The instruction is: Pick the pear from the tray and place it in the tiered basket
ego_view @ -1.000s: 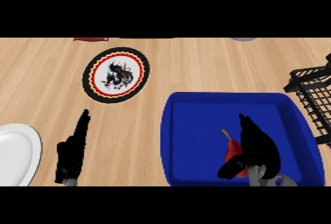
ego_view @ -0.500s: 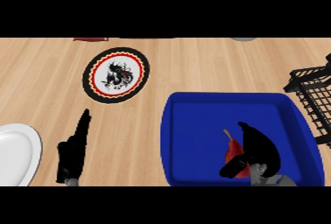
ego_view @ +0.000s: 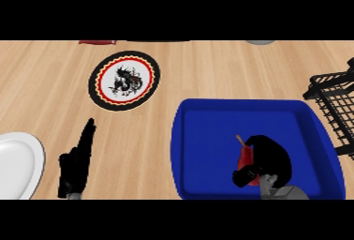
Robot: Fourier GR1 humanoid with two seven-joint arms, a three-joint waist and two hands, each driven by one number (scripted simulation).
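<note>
A red pear (ego_view: 244,156) with a brown stem lies inside the blue tray (ego_view: 207,140) at the lower right. My right hand (ego_view: 269,157) is in the tray with its fingers bent over the pear and its thumb under it, hiding most of the fruit. The black wire tiered basket (ego_view: 335,110) stands at the right edge, just beyond the tray. My left hand (ego_view: 77,161) rests on the counter at the lower left, fingers straight and pointing away from me, holding nothing.
A round plate with a black, red and yellow pattern (ego_view: 124,79) lies on the wooden counter at upper left. A white plate (ego_view: 17,164) sits at the left edge next to my left hand. Small objects peek in at the far edge.
My right hand's fingers have curled down round the pear inside the tray. The left hand has stayed in place.
</note>
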